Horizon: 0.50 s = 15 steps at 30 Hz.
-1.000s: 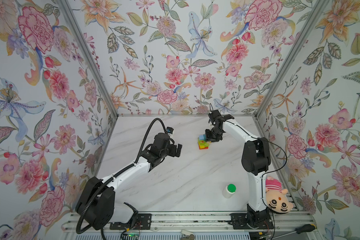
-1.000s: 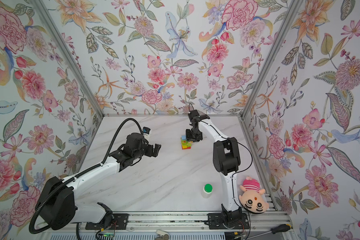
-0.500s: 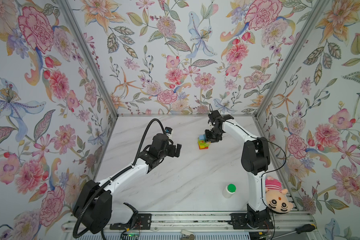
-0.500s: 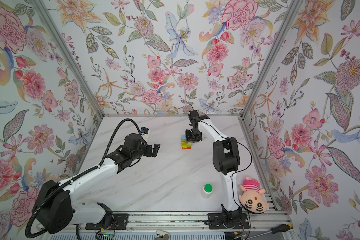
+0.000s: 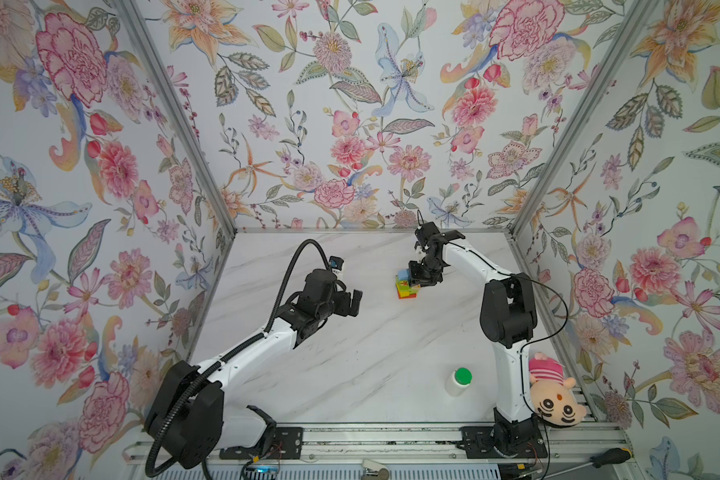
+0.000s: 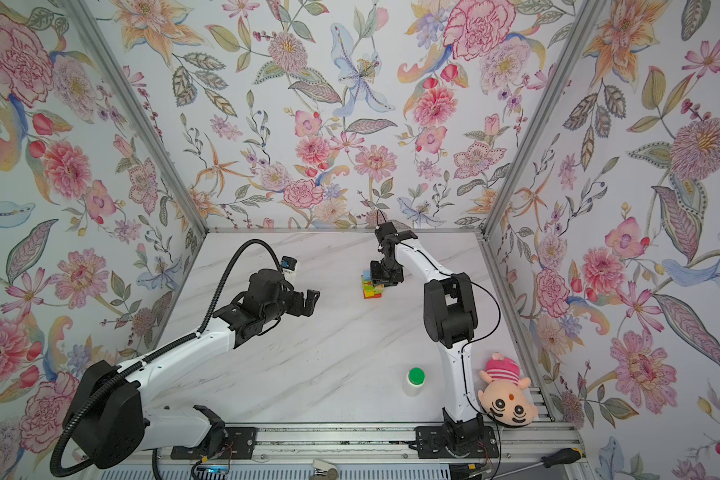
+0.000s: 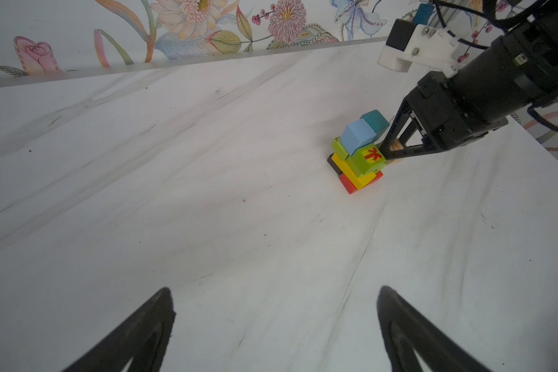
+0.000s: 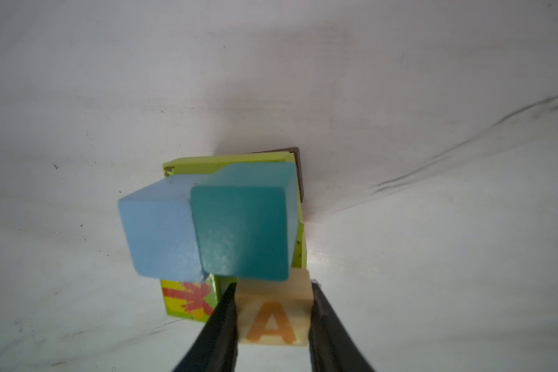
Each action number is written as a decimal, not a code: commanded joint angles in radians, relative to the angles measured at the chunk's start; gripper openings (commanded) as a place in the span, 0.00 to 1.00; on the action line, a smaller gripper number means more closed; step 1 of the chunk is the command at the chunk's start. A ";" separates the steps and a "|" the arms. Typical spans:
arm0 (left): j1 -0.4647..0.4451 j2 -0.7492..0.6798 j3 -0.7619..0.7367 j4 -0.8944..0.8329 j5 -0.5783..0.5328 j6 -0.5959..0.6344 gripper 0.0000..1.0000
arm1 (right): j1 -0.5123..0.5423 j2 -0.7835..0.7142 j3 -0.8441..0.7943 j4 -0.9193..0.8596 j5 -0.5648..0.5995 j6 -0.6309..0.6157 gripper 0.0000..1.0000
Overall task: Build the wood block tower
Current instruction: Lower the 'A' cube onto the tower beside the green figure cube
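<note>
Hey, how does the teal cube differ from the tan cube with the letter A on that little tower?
The teal cube is plain; the tan A cube bears an orange letter. The teal cube sits on the top level; the tan A cube sits a level lower, beside the green red-marked cube. The right gripper clamps the tan A cube, while the teal cube stands free. Both are similar-sized cubes.
</note>
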 commanded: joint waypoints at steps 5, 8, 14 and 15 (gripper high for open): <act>0.013 -0.021 -0.012 -0.001 -0.019 -0.001 0.99 | 0.000 0.024 0.040 -0.026 -0.007 -0.005 0.37; 0.014 -0.022 -0.014 -0.001 -0.022 -0.001 0.99 | 0.000 0.028 0.046 -0.027 -0.008 -0.002 0.38; 0.012 -0.020 -0.011 -0.002 -0.021 0.006 0.99 | 0.000 0.037 0.060 -0.039 -0.007 -0.002 0.38; 0.013 -0.020 -0.011 -0.004 -0.021 0.007 0.99 | 0.000 0.036 0.059 -0.037 -0.008 -0.003 0.38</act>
